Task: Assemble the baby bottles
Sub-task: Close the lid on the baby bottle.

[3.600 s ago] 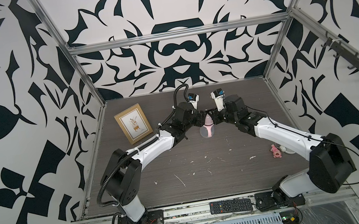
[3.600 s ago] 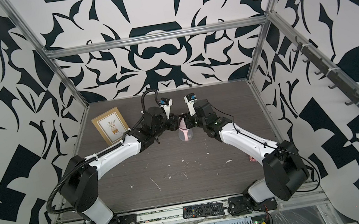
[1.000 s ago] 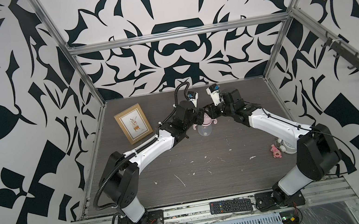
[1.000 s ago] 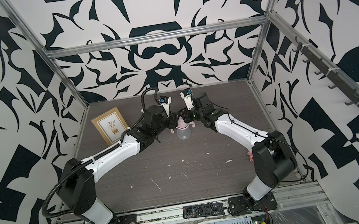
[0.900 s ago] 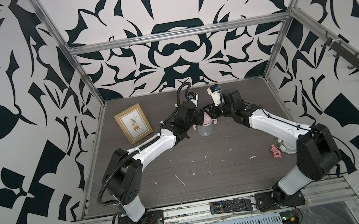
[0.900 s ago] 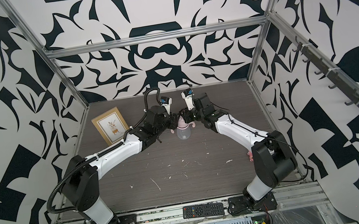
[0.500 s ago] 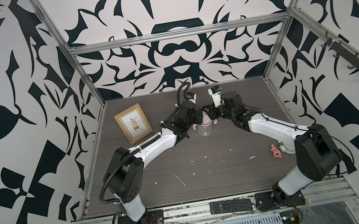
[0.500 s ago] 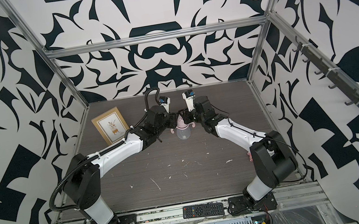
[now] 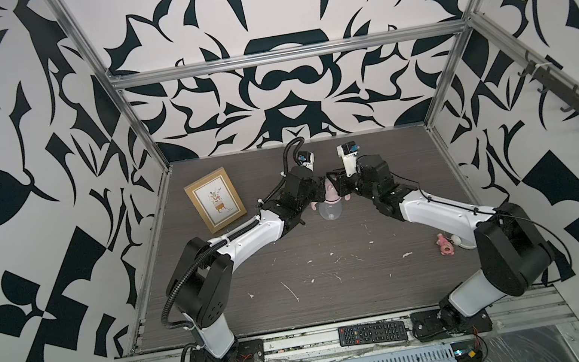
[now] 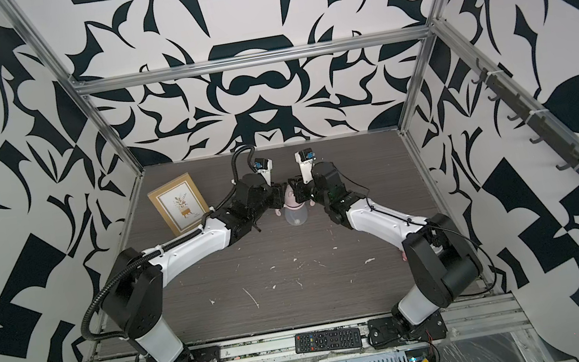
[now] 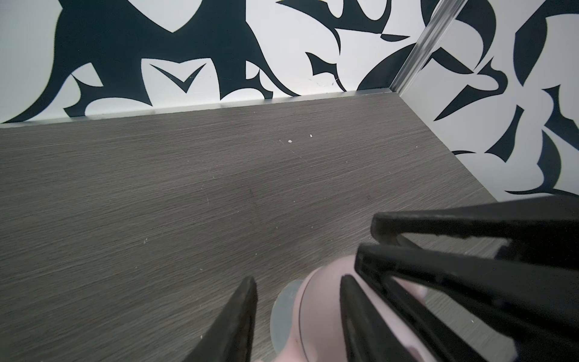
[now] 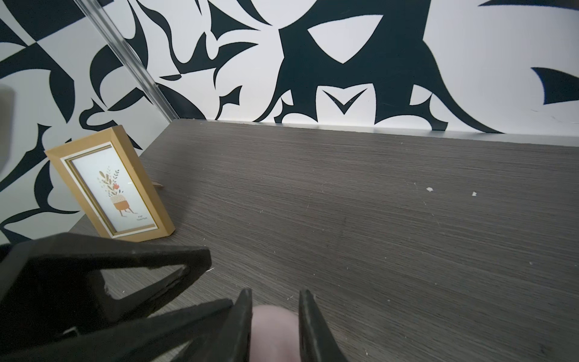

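Observation:
One baby bottle is held between both arms at the middle back of the table, seen in both top views. Its translucent body (image 9: 331,212) (image 10: 295,217) is below a pink cap (image 9: 331,194) and pink handles (image 9: 346,197). My left gripper (image 9: 322,196) (image 11: 297,282) is shut on the bottle, around its pink ring (image 11: 319,304). From the opposite side my right gripper (image 9: 337,187) (image 12: 275,291) is shut on the pink cap (image 12: 274,329). The purple collar, nipple and straw are hidden.
A wooden picture frame (image 9: 215,200) (image 12: 109,185) stands at the back left. A small pink toy figure (image 9: 446,245) lies beside the right arm. A black remote (image 9: 372,332) rests on the front rail. White scraps dot the table (image 9: 297,287).
The right jaws have widened slightly on the pink cap, and the left jaws have tightened a little. Both arms and the bottle have stayed almost in place.

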### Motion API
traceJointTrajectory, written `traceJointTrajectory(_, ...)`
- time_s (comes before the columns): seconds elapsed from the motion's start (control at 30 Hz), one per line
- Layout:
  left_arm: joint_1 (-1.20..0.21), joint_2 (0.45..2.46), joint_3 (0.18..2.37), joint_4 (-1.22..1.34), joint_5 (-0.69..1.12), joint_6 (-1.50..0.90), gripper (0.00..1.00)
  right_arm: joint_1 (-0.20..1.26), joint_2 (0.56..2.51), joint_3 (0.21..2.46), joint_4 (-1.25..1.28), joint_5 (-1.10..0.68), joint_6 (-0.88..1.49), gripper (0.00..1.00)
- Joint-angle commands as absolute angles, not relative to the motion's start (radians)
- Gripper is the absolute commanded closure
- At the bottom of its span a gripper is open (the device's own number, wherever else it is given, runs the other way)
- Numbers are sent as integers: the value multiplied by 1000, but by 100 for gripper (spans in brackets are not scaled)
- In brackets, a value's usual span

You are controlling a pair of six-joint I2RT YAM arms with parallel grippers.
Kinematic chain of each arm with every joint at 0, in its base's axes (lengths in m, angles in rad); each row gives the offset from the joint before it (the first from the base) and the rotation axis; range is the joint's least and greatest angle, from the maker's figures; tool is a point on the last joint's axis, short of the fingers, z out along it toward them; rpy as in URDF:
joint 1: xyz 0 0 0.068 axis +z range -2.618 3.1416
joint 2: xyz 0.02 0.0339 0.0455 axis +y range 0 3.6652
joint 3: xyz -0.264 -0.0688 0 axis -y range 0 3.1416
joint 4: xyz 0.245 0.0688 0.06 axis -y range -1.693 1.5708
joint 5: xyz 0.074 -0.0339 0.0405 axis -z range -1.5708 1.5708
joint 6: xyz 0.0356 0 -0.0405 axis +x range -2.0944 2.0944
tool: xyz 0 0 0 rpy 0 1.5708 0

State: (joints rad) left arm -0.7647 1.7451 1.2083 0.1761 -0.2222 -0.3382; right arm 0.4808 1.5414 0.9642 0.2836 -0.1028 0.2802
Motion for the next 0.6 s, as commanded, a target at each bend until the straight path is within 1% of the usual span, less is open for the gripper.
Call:
traceJointTrajectory(0.0,-779,1773,1151,103,-174,-354,54,501,1589,899,39,-72,243,73)
traceJointTrajectory(0.2,-778,1734,1133,88,-201,-349,53,501,1586,921,14,-66,238,72)
traceJointTrajectory(0.37,-757,1651,1134,23,-228,-322,53,501,1583,1002,-33,-84,230,70)
traceJointTrajectory(0.57,-690,1507,1068,-51,-232,-306,50,495,1597,1148,-114,-107,197,64)
